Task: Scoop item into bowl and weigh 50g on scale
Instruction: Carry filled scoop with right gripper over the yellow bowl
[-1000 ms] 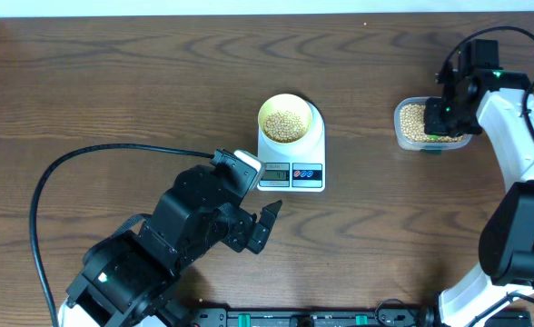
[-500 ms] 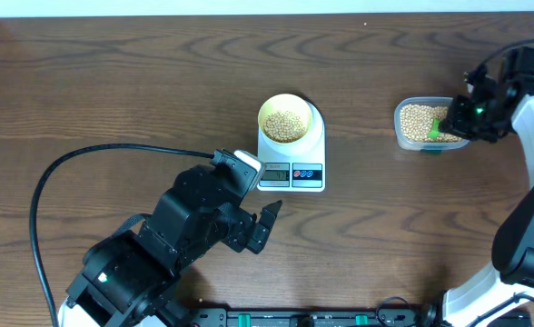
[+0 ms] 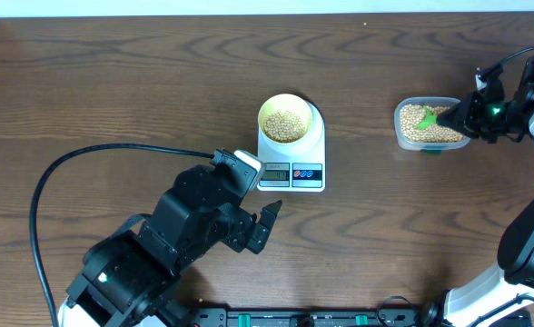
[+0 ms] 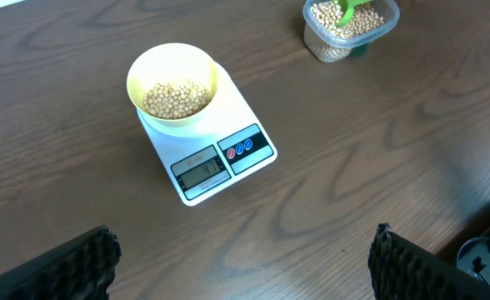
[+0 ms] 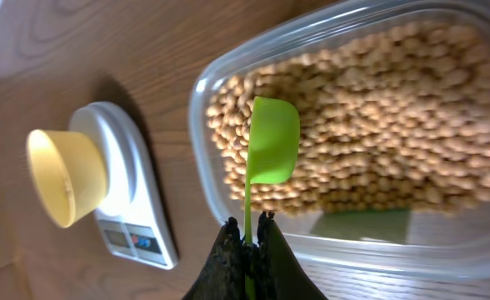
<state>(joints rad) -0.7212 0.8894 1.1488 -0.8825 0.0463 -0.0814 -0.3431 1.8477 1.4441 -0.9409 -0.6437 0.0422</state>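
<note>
The pale yellow-green bowl [image 3: 284, 119] sits on the white scale [image 3: 291, 173] at mid-table and holds a layer of beans [image 4: 177, 97]. It also shows in the right wrist view [image 5: 64, 177]. My right gripper [image 3: 460, 116] is shut on the handle of a green scoop [image 5: 270, 142]. The scoop's cup is over the beans [image 5: 370, 125] in the clear tub [image 3: 427, 123], tilted on its side and empty. My left gripper [image 3: 267, 224] is open and empty above the table in front of the scale, with its fingertips [image 4: 103, 254] wide apart.
A black cable [image 3: 76, 168] loops across the left of the table to the left arm. The table's back edge meets a white wall [image 3: 249, 7]. The scale's display [image 4: 201, 169] is lit.
My right gripper has turned above the tub, tipping the scoop sideways over the beans. The left arm has not moved.
</note>
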